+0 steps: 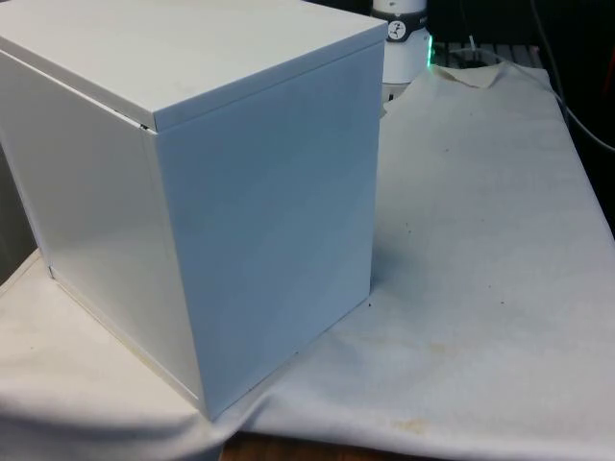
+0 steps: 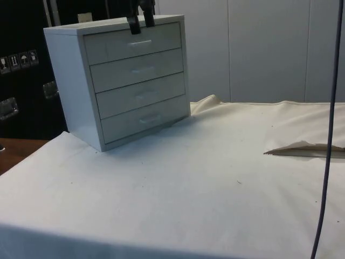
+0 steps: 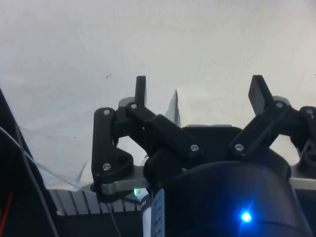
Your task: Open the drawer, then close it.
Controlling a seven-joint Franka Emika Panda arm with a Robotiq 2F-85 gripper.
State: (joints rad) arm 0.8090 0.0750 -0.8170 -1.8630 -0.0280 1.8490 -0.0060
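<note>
A white chest of drawers point(image 2: 124, 81) stands on the cloth with four drawers stacked, all of them shut. Its plain back and side point(image 1: 192, 192) face the front view. The top drawer point(image 2: 116, 47) has a small pale handle point(image 2: 141, 42). My black gripper point(image 2: 140, 22) hangs at the chest's top front edge, just above that handle, its fingertips point(image 2: 133, 25) in front of the top drawer's upper rim. In the wrist view the gripper point(image 3: 198, 91) is open, with a wide gap and nothing between the fingers point(image 3: 140, 89).
White cloth point(image 2: 215, 178) covers the table in front of the chest. A fold in the cloth point(image 2: 302, 148) lies at the side view's right, where a dark cable point(image 2: 326, 162) hangs down. Bare wood point(image 2: 16, 151) shows at the left edge.
</note>
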